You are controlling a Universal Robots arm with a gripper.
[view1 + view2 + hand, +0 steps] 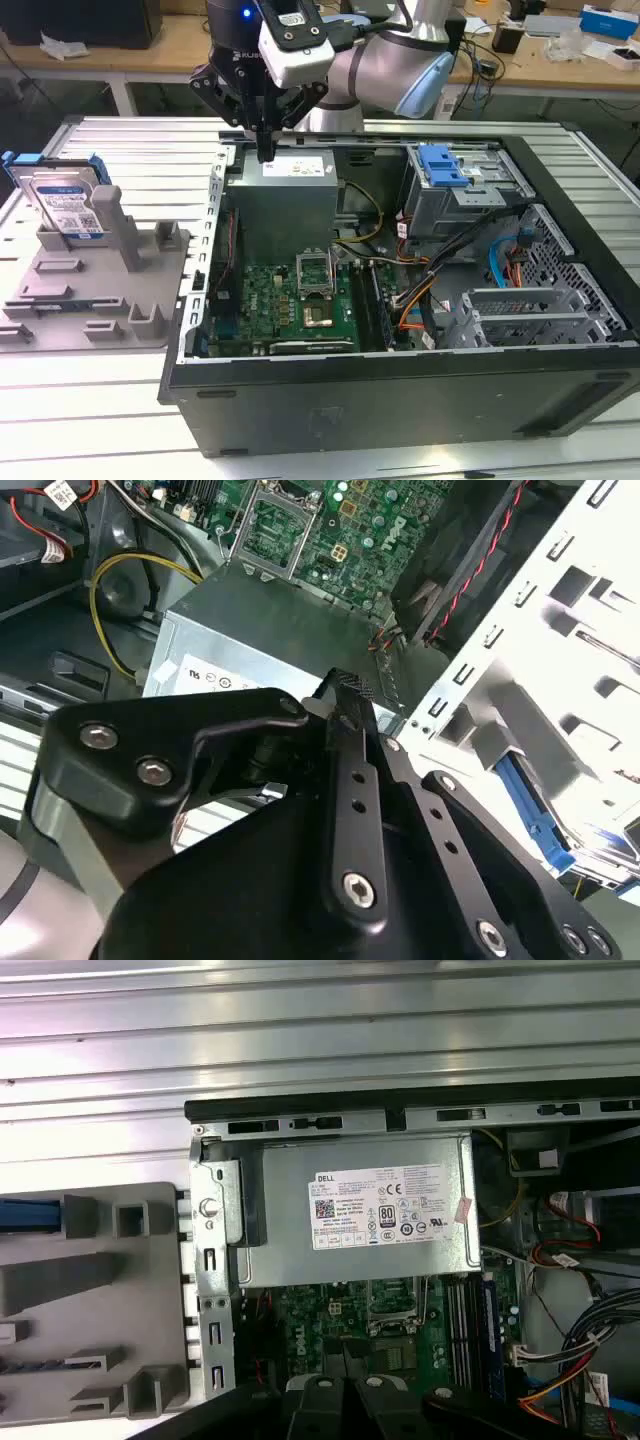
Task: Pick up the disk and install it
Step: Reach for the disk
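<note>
**Gripper empty over the case, disk standing in its holder**

Gripper [265,150] hangs with its fingers pressed together and nothing between them, tips pointing down just above the near edge of the grey power-supply box [285,185]. That box sits inside the open computer case [400,400], beside the green motherboard [290,300].

Outside the case, toward the exterior view's left, the disk [68,205] stands on edge in a grey holder [100,290], label facing out, its blue bracket showing along the top. Gripper and disk are well apart, so the pick has not begun. A drive cage [470,205] with a blue latch piece [442,165] on top sits at the far side of the case.

To do the pick well, I judge the fingers should spread before they reach the holder. They should come straight down over the disk's top edge and clamp the flat faces. A slanted approach risks tipping the disk in its slot or catching on the bracket ears.
</note>
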